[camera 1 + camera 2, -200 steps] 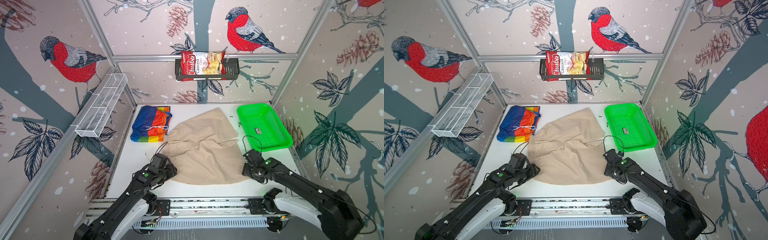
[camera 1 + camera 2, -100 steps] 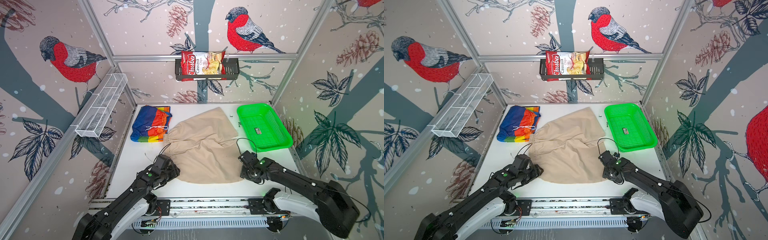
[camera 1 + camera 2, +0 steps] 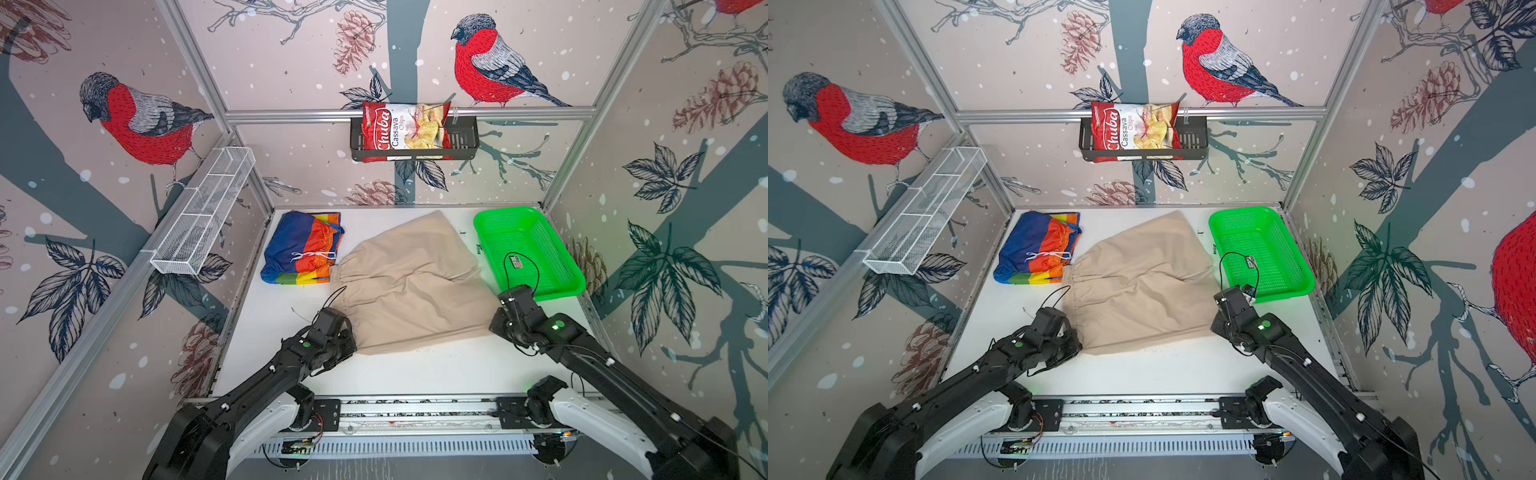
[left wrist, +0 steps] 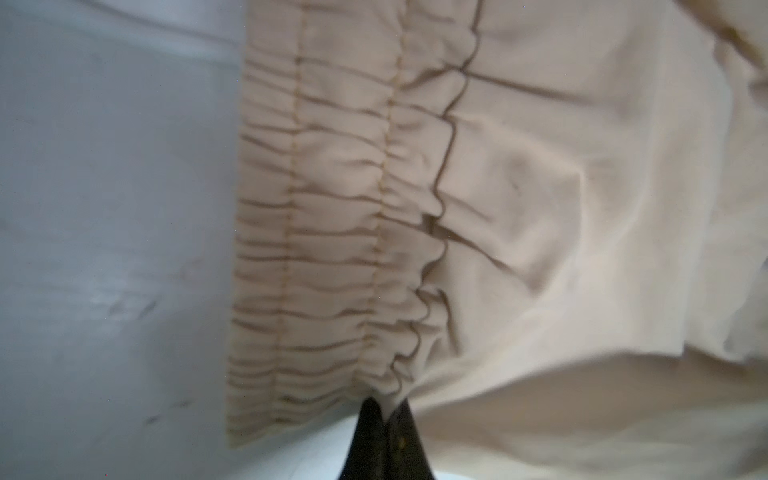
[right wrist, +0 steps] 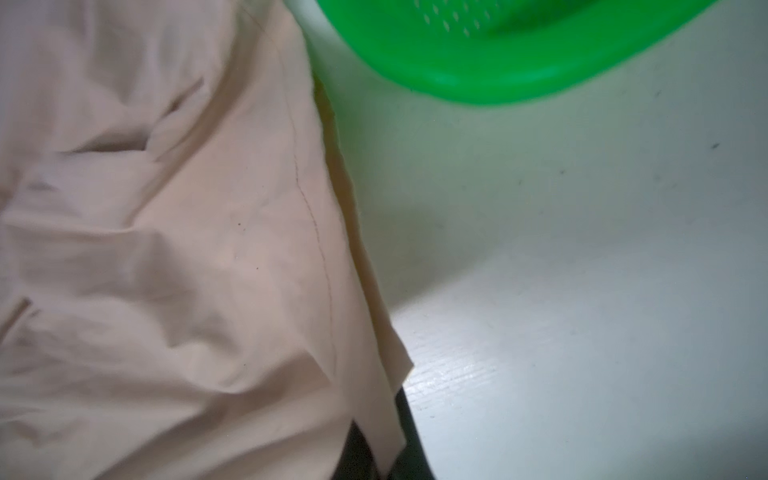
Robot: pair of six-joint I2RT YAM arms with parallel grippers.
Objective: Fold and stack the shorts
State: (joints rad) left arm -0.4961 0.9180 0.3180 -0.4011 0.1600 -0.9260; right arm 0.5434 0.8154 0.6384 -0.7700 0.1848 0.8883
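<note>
The beige shorts (image 3: 411, 286) (image 3: 1142, 286) lie spread in the middle of the white table, gathered waistband to the left. My left gripper (image 3: 348, 334) (image 4: 386, 409) is shut on the near end of the waistband (image 4: 332, 249). Its black fingers pinch the gathered cloth. At the shorts' near right corner, my right gripper (image 3: 496, 324) (image 5: 384, 440) is shut on the leg hem (image 5: 374, 332). The rainbow-striped shorts (image 3: 301, 249) (image 3: 1038, 249) lie folded at the back left, touching the beige waistband.
A green mesh basket (image 3: 528, 249) (image 3: 1258, 249) (image 5: 498, 62) stands at the back right, close to the right gripper. A white wire shelf (image 3: 203, 212) hangs on the left wall. A black rack with a chips bag (image 3: 405, 133) hangs on the back wall.
Both grippers have gone from open to shut on the near corners of the beige shorts. The left arm has hardly shifted, but the right gripper has risen with the hem corner.
</note>
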